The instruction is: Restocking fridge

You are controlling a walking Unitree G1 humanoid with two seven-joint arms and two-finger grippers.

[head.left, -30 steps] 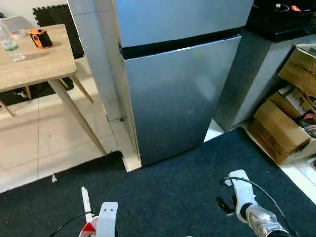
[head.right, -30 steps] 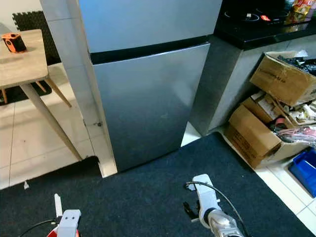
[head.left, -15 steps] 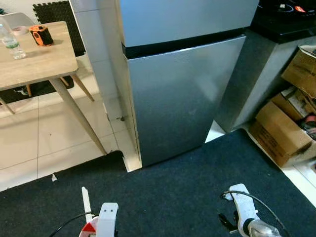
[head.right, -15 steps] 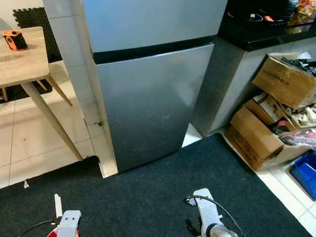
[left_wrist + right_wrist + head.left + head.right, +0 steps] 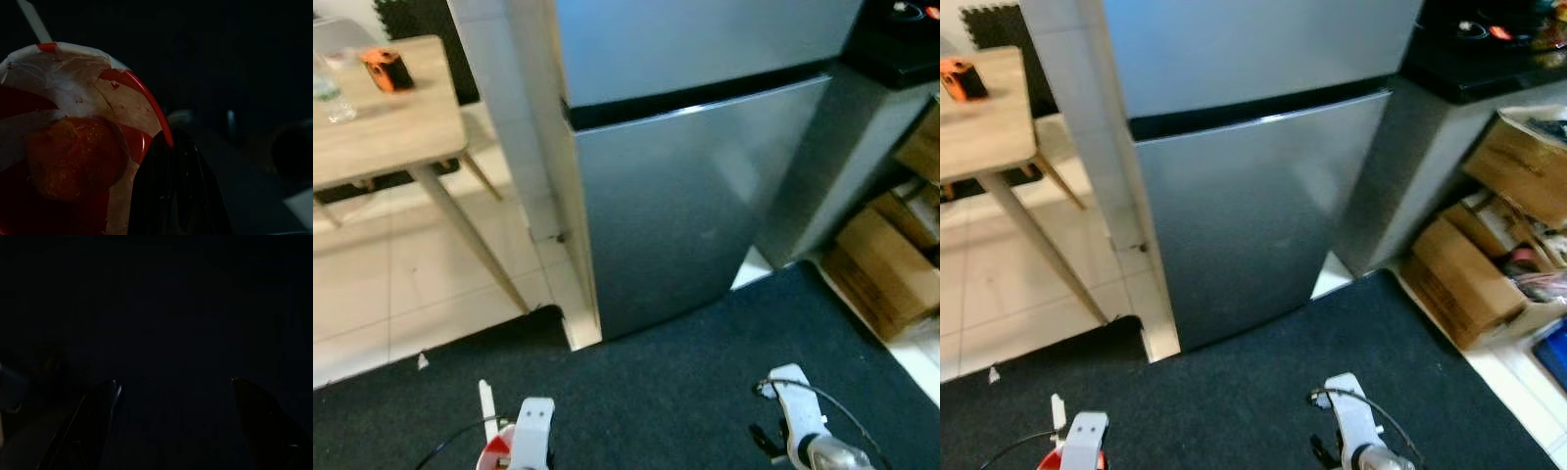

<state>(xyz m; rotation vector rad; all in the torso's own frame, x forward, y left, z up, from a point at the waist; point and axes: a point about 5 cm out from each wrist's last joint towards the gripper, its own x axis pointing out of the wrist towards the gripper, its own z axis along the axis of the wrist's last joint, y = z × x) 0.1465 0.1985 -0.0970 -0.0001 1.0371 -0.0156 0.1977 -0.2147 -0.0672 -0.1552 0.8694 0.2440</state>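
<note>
While facing closed silver two-door fridge [image 5: 685, 186]: left gripper [image 5: 166, 196] clamped on red-and-white paper bowl [image 5: 73, 147]; right gripper [image 5: 173, 421] spread wide.

Fridge [image 5: 675, 196] stands beside dark carpet [image 5: 685, 392].

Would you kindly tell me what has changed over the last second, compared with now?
The right arm has moved a little in the eye views, and the camera has shifted slightly, blurring the picture. The fridge remains closed, and the left pincer still holds the red-and-white bowl with something orange inside.
</note>
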